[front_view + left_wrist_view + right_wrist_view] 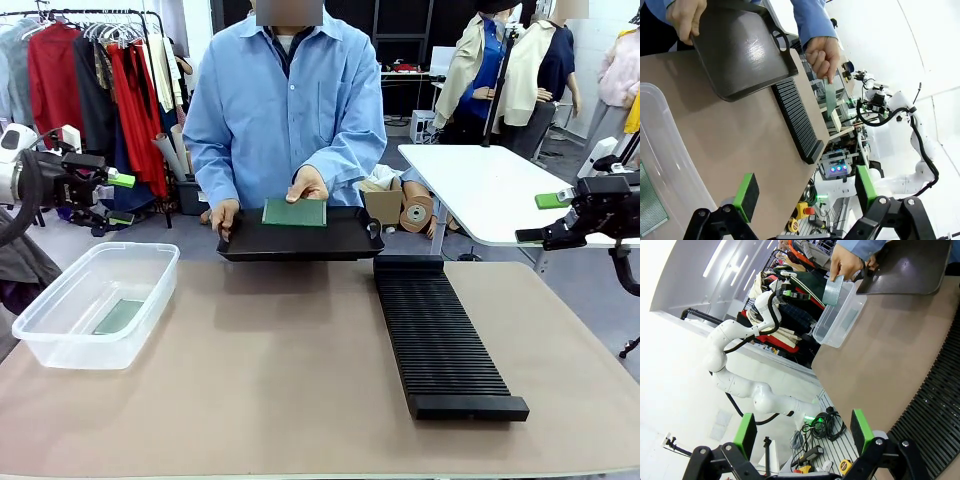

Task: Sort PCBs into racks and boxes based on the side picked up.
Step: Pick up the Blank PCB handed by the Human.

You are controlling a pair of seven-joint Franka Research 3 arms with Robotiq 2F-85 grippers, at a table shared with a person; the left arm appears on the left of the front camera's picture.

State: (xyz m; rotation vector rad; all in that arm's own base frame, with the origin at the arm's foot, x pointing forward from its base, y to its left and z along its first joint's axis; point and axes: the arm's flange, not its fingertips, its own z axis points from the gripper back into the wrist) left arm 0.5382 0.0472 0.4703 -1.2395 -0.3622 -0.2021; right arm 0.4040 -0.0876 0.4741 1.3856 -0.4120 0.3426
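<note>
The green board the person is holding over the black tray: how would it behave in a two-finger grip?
Probably stiff: the PCB looks flat and unbent though the person's hand holds only one end. Likely light, since it is thin and one hand carries it. Lying flat on a surface, it would probably offer little edge to grab.

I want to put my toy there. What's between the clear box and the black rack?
Just bare brown table between the clear box and the black rack, seen in the front view.
</note>
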